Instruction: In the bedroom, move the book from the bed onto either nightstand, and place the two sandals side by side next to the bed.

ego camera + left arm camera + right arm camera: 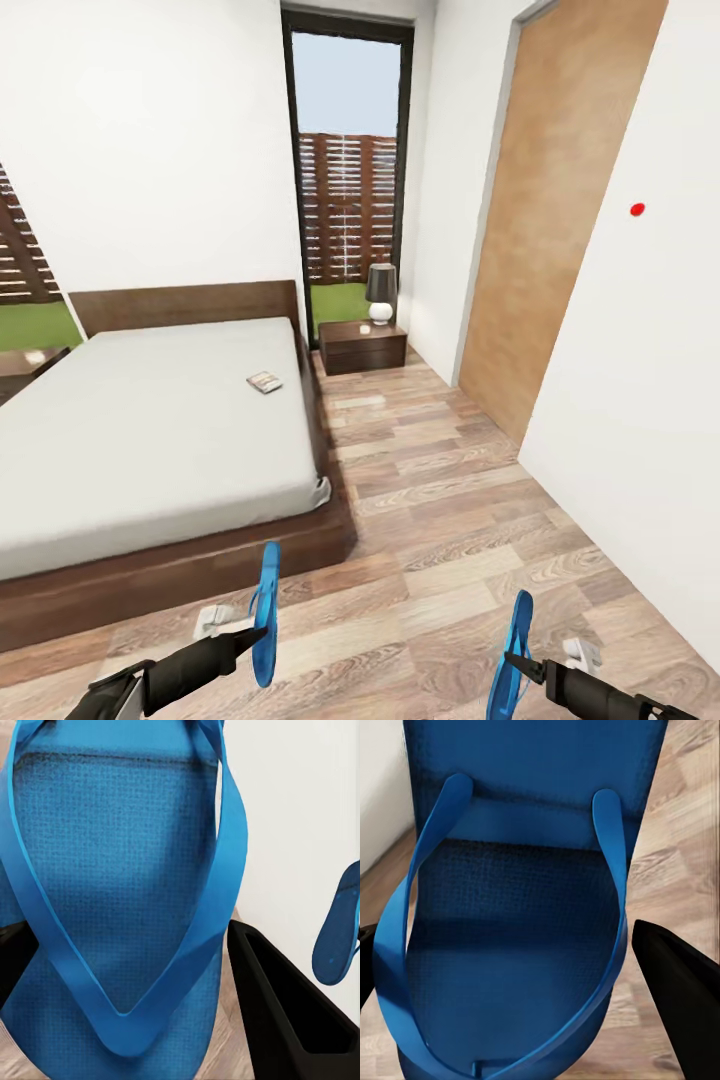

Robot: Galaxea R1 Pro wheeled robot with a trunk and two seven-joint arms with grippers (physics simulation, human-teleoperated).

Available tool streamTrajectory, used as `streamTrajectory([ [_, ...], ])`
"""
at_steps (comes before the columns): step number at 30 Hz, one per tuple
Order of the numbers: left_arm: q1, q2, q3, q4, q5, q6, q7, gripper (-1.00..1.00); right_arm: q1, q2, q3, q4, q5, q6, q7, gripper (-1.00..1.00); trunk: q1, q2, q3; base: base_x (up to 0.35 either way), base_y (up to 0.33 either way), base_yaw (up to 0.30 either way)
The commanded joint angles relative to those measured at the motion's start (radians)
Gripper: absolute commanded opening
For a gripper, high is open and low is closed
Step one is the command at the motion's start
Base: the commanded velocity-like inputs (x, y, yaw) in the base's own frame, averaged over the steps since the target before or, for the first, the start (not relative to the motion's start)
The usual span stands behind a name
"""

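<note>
At the foot corner of the bed (150, 430), I hold one sandal in each gripper. The left gripper (245, 632) is clamped on the left sandal (265, 612), the right gripper (522, 665) on the right sandal (510, 655); both hang upright, long axes vertical, well apart. The floor (430, 500) beside the bed lies ahead and right, nearer my right arm. The book (264, 382) rests on the mattress near the nightstand (362, 346).
</note>
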Motion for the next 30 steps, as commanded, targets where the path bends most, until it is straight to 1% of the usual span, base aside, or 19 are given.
streamTrajectory([
  [1,0.000,0.000,0.003,0.000,0.003,0.009,-0.006,-1.00,-0.001,0.000,-0.001,0.000,-0.009,0.011,0.002,-1.00,0.000,-0.001,-0.001,0.000,0.000,-0.283],
  [30,0.000,0.000,0.003,0.000,0.003,0.009,-0.006,-1.00,-0.001,0.000,-0.001,0.000,-0.010,0.011,0.005,-1.00,0.000,-0.001,-0.001,0.000,0.000,-0.283],
])
